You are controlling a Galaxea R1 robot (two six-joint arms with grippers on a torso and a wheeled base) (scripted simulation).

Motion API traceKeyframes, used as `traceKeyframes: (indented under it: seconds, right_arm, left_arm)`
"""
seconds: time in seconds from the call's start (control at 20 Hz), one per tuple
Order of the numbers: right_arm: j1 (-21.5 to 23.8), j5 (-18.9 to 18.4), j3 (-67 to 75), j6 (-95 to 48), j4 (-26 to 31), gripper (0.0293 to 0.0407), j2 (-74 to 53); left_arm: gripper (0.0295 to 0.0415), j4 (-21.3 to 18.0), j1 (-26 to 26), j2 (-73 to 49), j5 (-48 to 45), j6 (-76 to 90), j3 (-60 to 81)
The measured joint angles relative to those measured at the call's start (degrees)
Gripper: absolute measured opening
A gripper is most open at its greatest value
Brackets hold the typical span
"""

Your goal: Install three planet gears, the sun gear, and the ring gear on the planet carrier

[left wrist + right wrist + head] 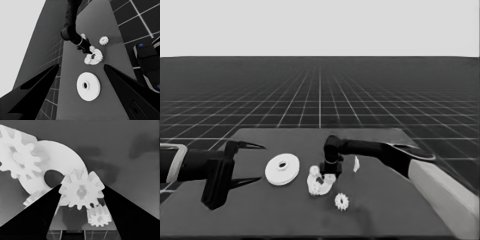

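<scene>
Both arms are black near the wrist and turn pale grey farther back, the right arm point(440, 185) showing a broad pale casing. Each pincer, left point(250, 162) and right point(81, 195), carries two long, pointed, wedge-shaped black fingers point(32, 90).

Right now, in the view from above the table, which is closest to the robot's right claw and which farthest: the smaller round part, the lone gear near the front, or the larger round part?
Measured from the right gripper, mid-table:
1. The smaller round part, right under it, with gears on it.
2. The loose gear, toward the table's front edge.
3. The larger round part, off toward the waiting left gripper.
</scene>
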Motion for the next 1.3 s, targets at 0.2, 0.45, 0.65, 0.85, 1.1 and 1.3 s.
traceKeyframes:
  seconds: [0.2, 0.45, 0.65, 0.85, 1.1, 1.3]
  right_arm:
    - [-0.2, 0.1, -0.1, -0.1, -0.1, 0.0372, 0.0]
    - [-0.2, 0.1, -0.1, -0.1, -0.1, 0.0385, 0.0]
    - [2.9, -1.6, 3.1, 1.8, 3.0, 0.0385, -1.0]
    - [8.1, -2.9, 5.6, 3.4, 7.6, 0.0385, -1.6]
    - [8.6, -3.0, 5.7, 3.4, 8.2, 0.0385, -1.6]
    - [7.6, -5.9, 33.1, 19.1, 6.9, 0.0385, -13.1]
  left_arm:
    - [0.0385, 0.0, 0.0, 0.0, 0.0, 0.0, 0.0]
    - [0.0385, 0.0, 0.0, 0.0, 0.0, 0.0, 0.0]
    - [0.0385, 0.0, 0.0, 0.0, 0.0, 0.0, 0.0]
    - [0.0385, 0.0, 0.0, 0.0, 0.0, 0.0, 0.0]
    - [0.0385, 0.0, 0.0, 0.0, 0.0, 0.0, 0.0]
    - [0.0385, 0.0, 0.0, 0.0, 0.0, 0.0, 0.0]
